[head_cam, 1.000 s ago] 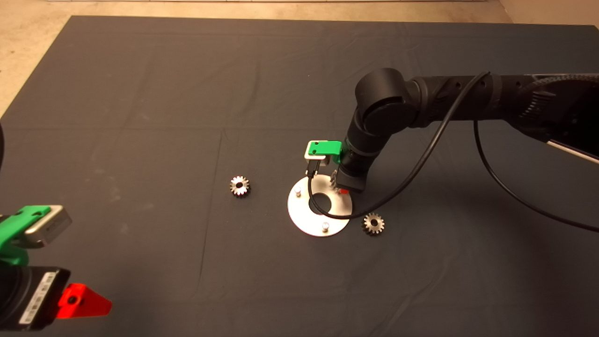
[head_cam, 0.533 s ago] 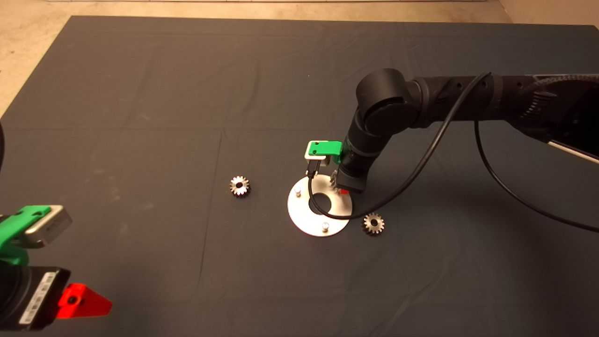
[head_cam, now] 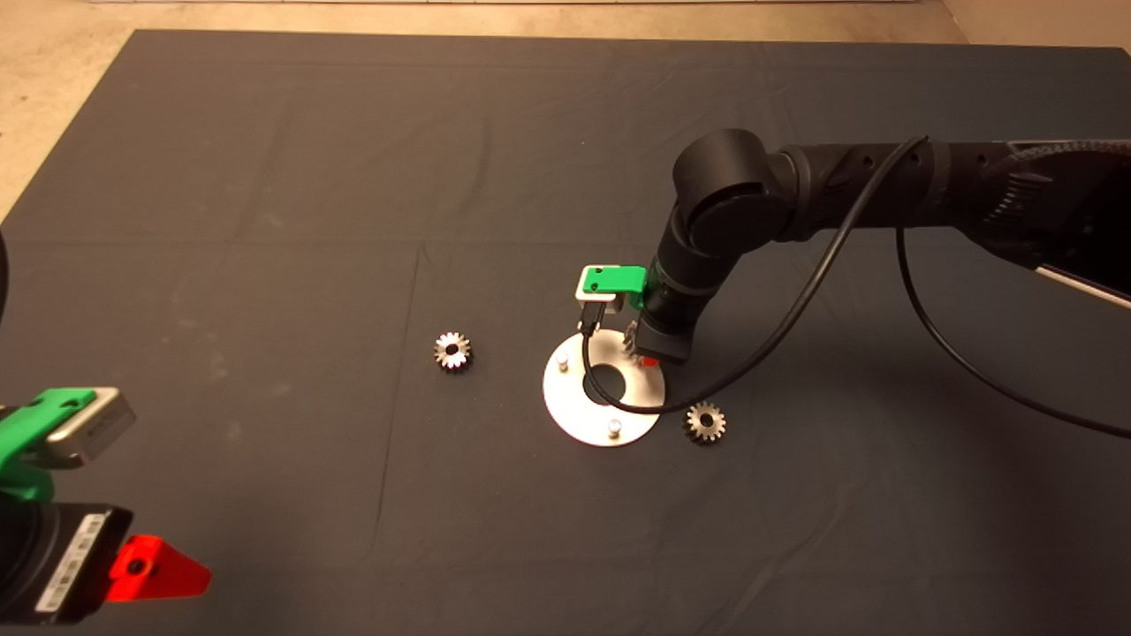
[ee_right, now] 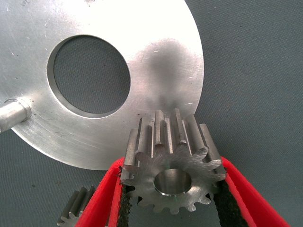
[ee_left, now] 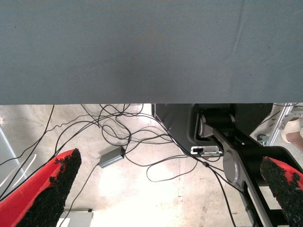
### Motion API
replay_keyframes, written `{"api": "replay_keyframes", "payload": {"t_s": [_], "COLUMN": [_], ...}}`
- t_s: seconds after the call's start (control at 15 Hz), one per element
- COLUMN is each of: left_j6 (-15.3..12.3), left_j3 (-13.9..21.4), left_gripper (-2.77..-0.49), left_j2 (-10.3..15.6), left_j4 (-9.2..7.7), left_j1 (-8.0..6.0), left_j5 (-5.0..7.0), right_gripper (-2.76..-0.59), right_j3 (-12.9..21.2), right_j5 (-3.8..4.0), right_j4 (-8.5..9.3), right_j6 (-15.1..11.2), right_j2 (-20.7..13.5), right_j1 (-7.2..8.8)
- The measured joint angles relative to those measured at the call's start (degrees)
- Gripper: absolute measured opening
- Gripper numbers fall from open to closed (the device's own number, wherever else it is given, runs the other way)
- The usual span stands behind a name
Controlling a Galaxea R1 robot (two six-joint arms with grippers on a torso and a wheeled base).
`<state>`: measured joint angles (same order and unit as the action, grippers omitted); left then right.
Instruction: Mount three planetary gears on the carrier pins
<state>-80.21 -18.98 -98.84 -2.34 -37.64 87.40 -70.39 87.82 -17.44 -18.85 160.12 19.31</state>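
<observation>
Gear (ee_right: 171,168) number one is clamped between the two red fingers (ee_right: 106,194) of the right gripper (ee_right: 170,198), pads pressing on opposite teeth so the centre hole is left unobstructed for a pin. In the head view the right gripper (head_cam: 649,356) stands over the far right part of the carrier disc (head_cam: 574,406), where the third pin would be expected; that pin is hidden under the gripper, so alignment of hole and pin cannot be confirmed. The right wrist view shows the gear above the disc's rim (ee_right: 184,61), with one bare pin (ee_right: 14,113) to the left of the large centre hole. Two pins (head_cam: 562,360) (head_cam: 614,428) stand uncovered on the disc, so no gear appears installed yet. One loose gear (head_cam: 452,351) lies flat on the dark mat (head_cam: 265,177) well apart to the disc's left; another (head_cam: 705,422) lies just beside its right edge, within easy reach. Left gripper (head_cam: 155,567) is parked at the lower left edge, its fingers (ee_left: 47,189) spread wide and empty, over cables on the floor.
</observation>
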Motion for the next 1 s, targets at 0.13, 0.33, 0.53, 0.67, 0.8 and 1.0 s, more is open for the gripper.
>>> {"api": "replay_keyframes", "payload": {"t_s": [0.13, 0.33, 0.53, 0.67, 0.8, 1.0], "left_j6": [0.0, 0.0, 0.0, 0.0, 0.0, 0.0], "left_j3": [0.0, 0.0, 0.0, 0.0, 0.0, 0.0], "left_gripper": [-0.51, -0.51, -0.51, -0.51, -0.51, -0.51], "left_j2": [0.0, 0.0, 0.1, 0.3, 0.3, 0.3], "left_j4": [0.0, 0.0, 0.0, 0.0, 0.0, 0.0], "left_j1": [0.0, 0.0, 0.0, 0.0, 0.0, 0.0], "left_j5": [0.01, 0.0, 0.0, 0.01, 0.01, 0.01], "right_gripper": [-2.31, -2.31, -2.31, -2.31, -2.31, -2.31], "right_j3": [0.0, 0.0, 0.1, 0.1, 0.5, 1.4], "right_j5": [0.02, -0.06, -0.16, -0.12, -0.15, -0.15], "right_j4": [0.35, 0.87, 1.27, 1.57, 1.62, 1.72], "right_j6": [0.0, 0.0, 0.0, 0.0, 0.0, 0.0], "right_j2": [0.0, -0.1, -0.3, -0.5, -0.5, -0.6], "right_j1": [0.0, 0.01, 0.01, 0.01, 0.0, 0.0]}}
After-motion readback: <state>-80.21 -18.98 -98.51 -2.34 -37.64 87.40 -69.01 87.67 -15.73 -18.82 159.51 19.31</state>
